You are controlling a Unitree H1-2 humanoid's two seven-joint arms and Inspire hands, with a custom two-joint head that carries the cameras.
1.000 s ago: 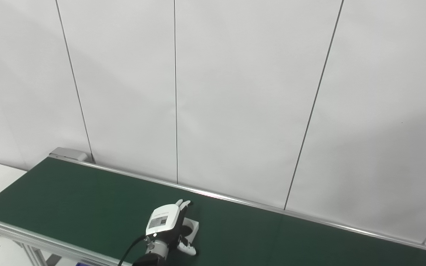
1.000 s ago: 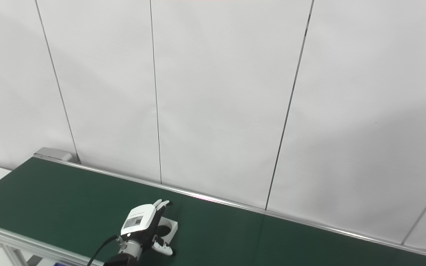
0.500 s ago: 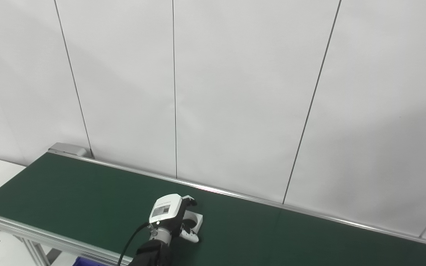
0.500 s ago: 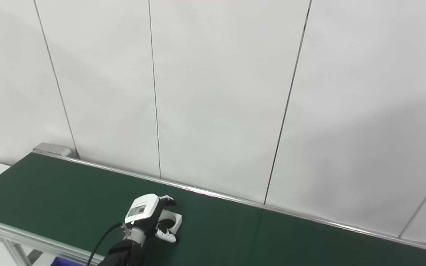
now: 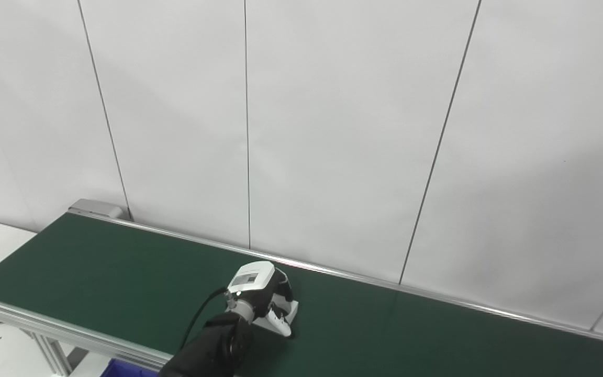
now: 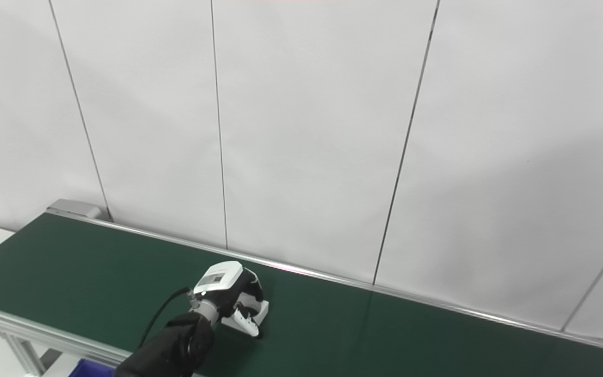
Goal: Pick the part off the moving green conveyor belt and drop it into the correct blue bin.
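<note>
Part (image 5: 287, 312) first — a small white block lying on the green conveyor belt (image 5: 97, 272), about midway across its width, and the left hand (image 5: 260, 293) is down on top of it with the fingers curled over its far edge and the thumb at its near corner. That reads as clamped on the part, though it looks not yet lifted off the belt. Nearest to us, a sliver of blue bin (image 5: 123, 369) peeks out below the belt's near rail. The right hand is nowhere in sight. So this is the grasp step; next comes a clean lift clear of the moving belt, then a swing back toward the near side to the bin. Against the picture a second ago, the fingers have gone from stretched out over the part to wrapped around it — and hand and part have both travelled to the right. Behind it all stands the white panelled wall (image 5: 333, 131).
</note>
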